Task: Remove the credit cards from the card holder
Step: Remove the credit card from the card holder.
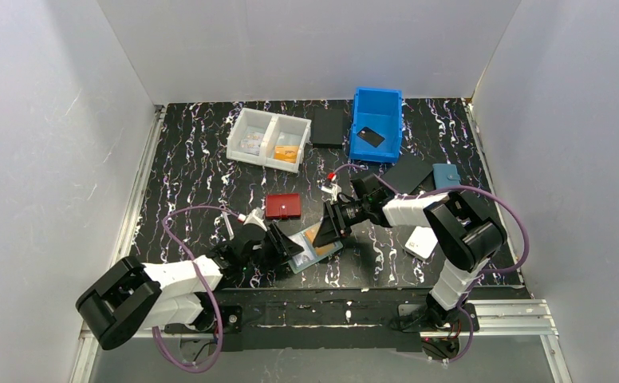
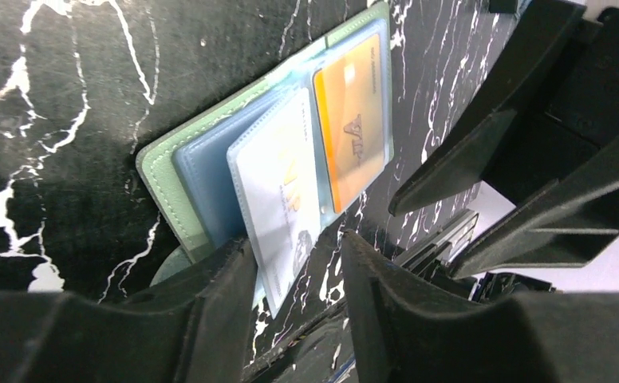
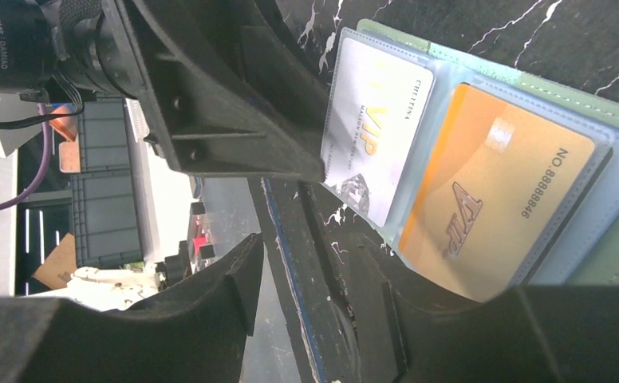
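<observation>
The card holder [image 2: 163,179] is lying open on the worktop [image 2: 67,80] between both tools. A corner of the pale card [image 2: 278,199], lying lengthwise toward it, is being straddled, not pinched, by the half-open left tool [image 2: 298,247]; the orange card [image 3: 490,191] is being flanked by the half-open, empty right tool [image 3: 314,267].

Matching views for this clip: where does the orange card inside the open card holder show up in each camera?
Top external: the orange card sits just below the picture's centre, in the open card holder.
Left wrist: upper middle, slightly right, in a clear sleeve.
Right wrist: right of centre, tilted.
Shared landmark: the card holder's sage-green border, seen in all three views.
</observation>
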`<state>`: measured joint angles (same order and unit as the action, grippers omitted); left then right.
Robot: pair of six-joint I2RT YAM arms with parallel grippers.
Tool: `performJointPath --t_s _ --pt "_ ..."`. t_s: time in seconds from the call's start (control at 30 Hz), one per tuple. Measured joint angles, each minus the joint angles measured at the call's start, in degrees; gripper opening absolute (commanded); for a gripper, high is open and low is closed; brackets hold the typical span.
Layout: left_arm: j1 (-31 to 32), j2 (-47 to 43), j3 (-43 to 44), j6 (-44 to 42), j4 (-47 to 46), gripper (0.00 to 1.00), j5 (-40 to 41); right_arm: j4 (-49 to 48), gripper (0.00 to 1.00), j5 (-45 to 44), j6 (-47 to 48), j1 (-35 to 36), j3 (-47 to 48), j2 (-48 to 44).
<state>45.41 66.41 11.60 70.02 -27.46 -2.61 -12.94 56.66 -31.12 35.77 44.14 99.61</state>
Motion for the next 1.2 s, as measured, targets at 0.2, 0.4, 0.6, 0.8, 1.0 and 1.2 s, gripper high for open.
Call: performJointPath --t_s 0.2,0.4,0.6,0.8,1.0,1.2 --pt "-1.0 1.9 0.0 0.5 0.4 0.00 1.1 1.6 0.52 -0.2 2.9 0.0 0.8 -0.3" --pt "-1.4 0.0 0.0 -5.1 -1.3 0.00 0.0 7.6 0.52 1.2 13.6 0.0 3.0 -1.0" --pt "-1.4 -6.0 -3.0 -15.9 -5.3 0.00 -2.2 9.8 0.52 3.3 21.0 -0.2 3.4 -5.6" --pt "-1.5 -9.5 -4.5 -21.6 -10.3 0.00 -4.2 9.6 0.53 6.3 21.9 -1.2 3.4 -6.9" --pt "-1.5 -8.2 -4.6 -21.8 -16.9 0.00 -6.7 9.0 0.53 8.2 21.9 -1.9 3.4 -7.3" --pt "-1.5 -4.3 -5.3 -20.5 -27.1 0.00 -9.5 8.2 0.52 8.3 21.5 -2.2 3.3 -7.9"
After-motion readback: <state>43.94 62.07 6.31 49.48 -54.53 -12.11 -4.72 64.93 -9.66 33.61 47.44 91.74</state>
